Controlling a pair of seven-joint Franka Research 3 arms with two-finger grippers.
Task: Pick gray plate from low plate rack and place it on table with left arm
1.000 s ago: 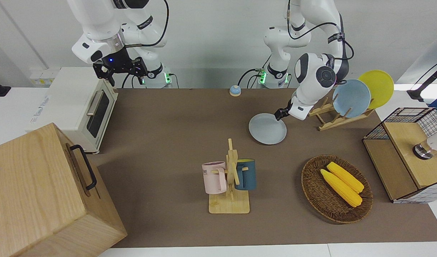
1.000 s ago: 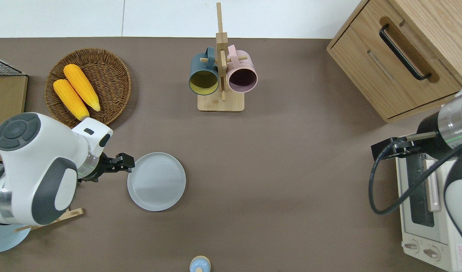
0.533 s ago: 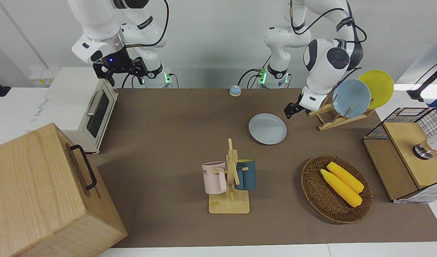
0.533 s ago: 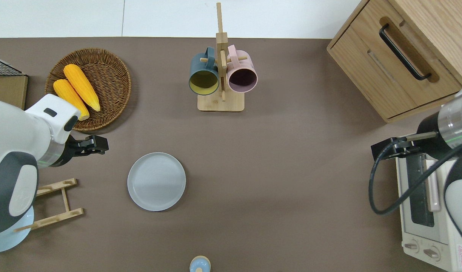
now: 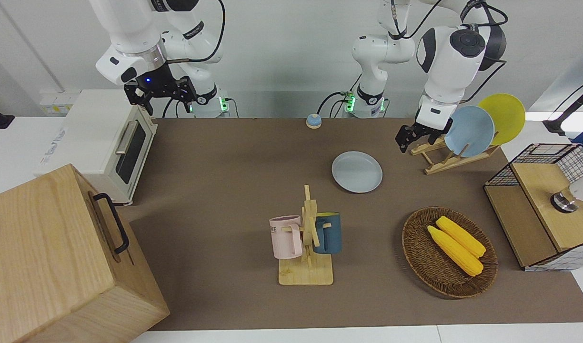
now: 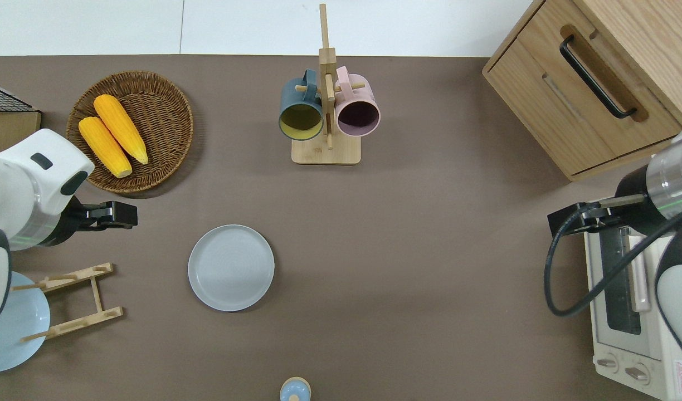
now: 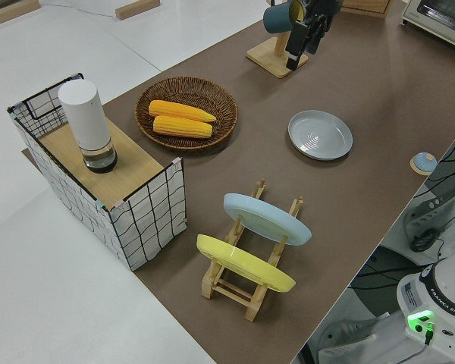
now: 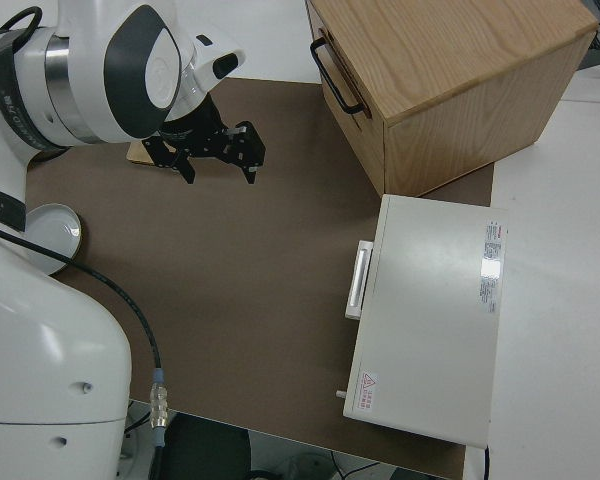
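Gray plate lies flat on the worktop, centre-left of the overhead frame, apart from the low plate rack at lower left; left pincer, fingers apart & empty, should retreat w/o clipping rack or basket; right arm parked.

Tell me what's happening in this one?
The gray plate lies flat on the table, out of the rack, which holds a blue plate and a yellow plate. The left gripper is open and empty, up over bare table between the rack and the basket. The right arm is parked.
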